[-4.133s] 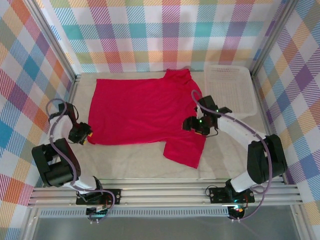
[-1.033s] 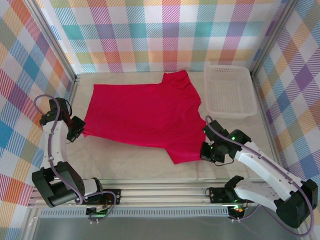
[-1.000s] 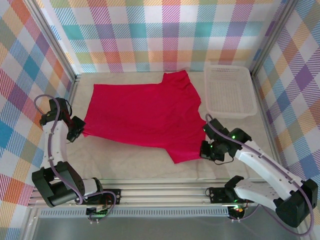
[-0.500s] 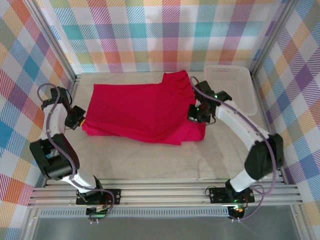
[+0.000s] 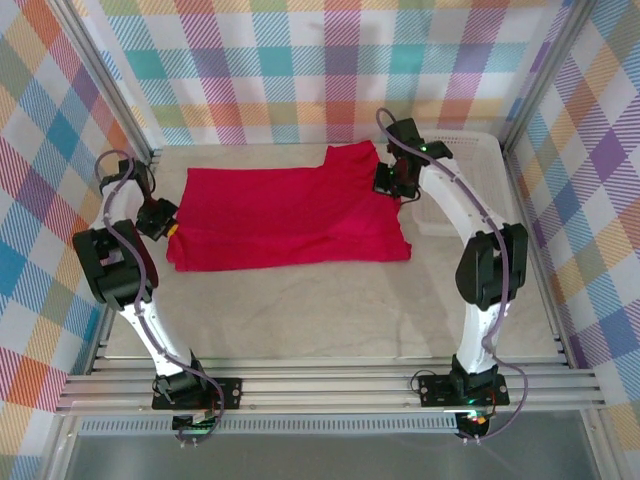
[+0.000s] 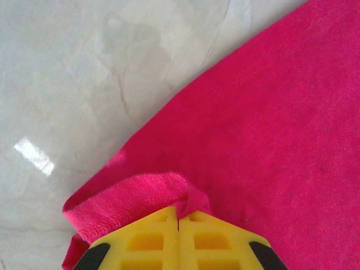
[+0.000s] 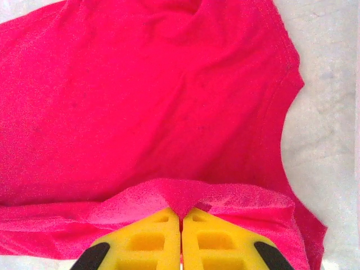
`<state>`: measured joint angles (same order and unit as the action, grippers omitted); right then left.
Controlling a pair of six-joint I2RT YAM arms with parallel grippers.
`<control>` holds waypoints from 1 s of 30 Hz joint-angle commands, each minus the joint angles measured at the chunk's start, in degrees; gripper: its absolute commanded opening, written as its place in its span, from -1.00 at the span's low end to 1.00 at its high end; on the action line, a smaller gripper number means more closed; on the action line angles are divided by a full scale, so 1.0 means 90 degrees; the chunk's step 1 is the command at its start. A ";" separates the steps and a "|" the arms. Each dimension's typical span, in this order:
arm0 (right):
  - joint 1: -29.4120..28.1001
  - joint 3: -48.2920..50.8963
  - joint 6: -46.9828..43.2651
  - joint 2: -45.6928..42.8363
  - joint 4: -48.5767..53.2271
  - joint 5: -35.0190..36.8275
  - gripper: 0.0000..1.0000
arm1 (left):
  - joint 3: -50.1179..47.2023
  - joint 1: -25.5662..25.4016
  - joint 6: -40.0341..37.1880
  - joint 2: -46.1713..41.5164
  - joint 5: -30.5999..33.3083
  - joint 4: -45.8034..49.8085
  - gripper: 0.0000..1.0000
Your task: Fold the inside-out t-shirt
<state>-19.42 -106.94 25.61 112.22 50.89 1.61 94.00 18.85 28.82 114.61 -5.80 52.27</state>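
A bright red t-shirt [image 5: 285, 220] lies flat on the far half of the table [image 5: 300, 320], doubled over into a wide band. Its long axis runs left to right. The left gripper [image 5: 163, 220] sits at the shirt's left end, and its yellow fingers [image 6: 149, 239] are pressed together with a fold of hem pinched between them. The right gripper [image 5: 391, 182] sits at the far right corner, close to a white basket [image 5: 465, 134], and is likewise clamped on a ridge of red cloth. Each arm has one end of the band, and the cloth stretches between them. The next fold probably runs along this axis, carrying one end over to the other, with either arm equally placed to do it.
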 commanded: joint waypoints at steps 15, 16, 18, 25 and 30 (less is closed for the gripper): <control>0.0219 -0.1726 -0.0201 0.1513 0.0529 0.0002 -1.00 | 0.1555 -0.0188 -0.0158 0.1372 0.0225 0.0738 -0.90; 0.0222 -0.1776 -0.0187 0.1599 0.0518 -0.0041 -1.00 | 0.1574 -0.0190 -0.0156 0.1413 0.0208 0.0731 -0.83; 0.0225 -0.2068 -0.0145 0.1889 0.0578 -0.0150 -0.67 | 0.1754 -0.0189 -0.0161 0.1543 0.0205 0.0777 -0.44; 0.0203 -0.3482 -0.0077 0.2618 0.1484 -0.0694 -0.06 | 0.2366 -0.0651 -0.0338 0.1010 0.1239 0.1214 0.41; -0.0170 -0.0714 0.0114 0.1324 0.0181 -0.1268 -0.16 | 0.0448 -0.1797 -0.0335 -0.0709 0.0893 -0.0010 0.31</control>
<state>-18.65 -122.43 25.10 130.47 55.99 -5.06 104.47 8.80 26.35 117.80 4.23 56.25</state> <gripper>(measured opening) 0.428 0.664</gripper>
